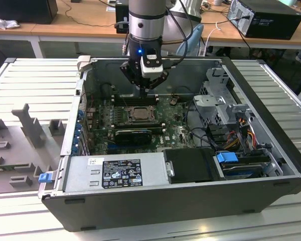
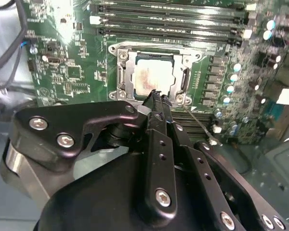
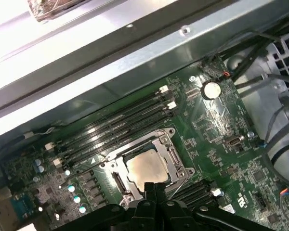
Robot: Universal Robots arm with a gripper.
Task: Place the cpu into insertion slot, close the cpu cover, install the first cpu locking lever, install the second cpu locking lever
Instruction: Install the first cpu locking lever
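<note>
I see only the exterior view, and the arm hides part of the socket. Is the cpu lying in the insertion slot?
Observer: Yes. In both wrist views the cpu lies flat in the insertion slot, pale face up.
Operator: And the cpu cover, is it down?
Observer: In the second wrist view the cpu cover looks folded down, a silvery frame around the cpu.
Operator: How are the fingers?
Observer: In the first wrist view the gripper has them pressed together, tips at the socket's edge.
</note>
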